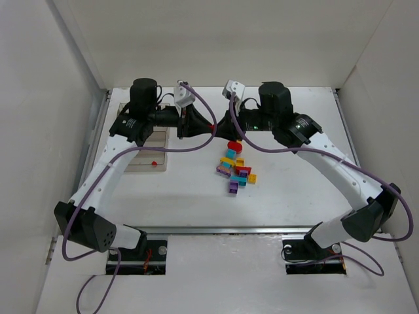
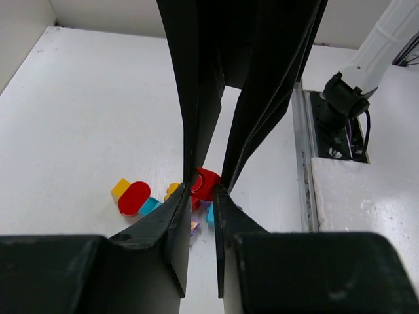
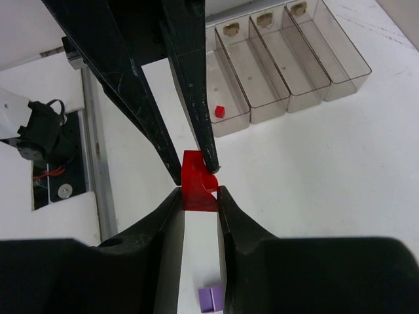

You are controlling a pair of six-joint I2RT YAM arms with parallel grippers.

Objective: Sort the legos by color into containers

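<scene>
Above the table (image 1: 183, 196), between the two arms: we found a red brick (image 3: 198, 183) held in the air where both sets of fingers met.
Right gripper (image 3: 199, 193): clamped on the brick's lower part.
Left gripper (image 2: 203, 194): its tips flanked the same brick, but we could not tell whether they pinched it or only bracketed it.
Why held so: we judged it a hand-off, since the tray lay on the left arm's side and the loose pile on the right's.
Tray (image 3: 330, 49): one, with four long compartments side by side.
Already sorted: one small red cube (image 3: 219, 112), in the end compartment nearest the arms' bases; we saw no bricks in the other three.
Loose pile (image 1: 236, 167): roughly twelve bricks in red, yellow, teal and purple, too bunched for us to count exactly.
Arms: two.
</scene>
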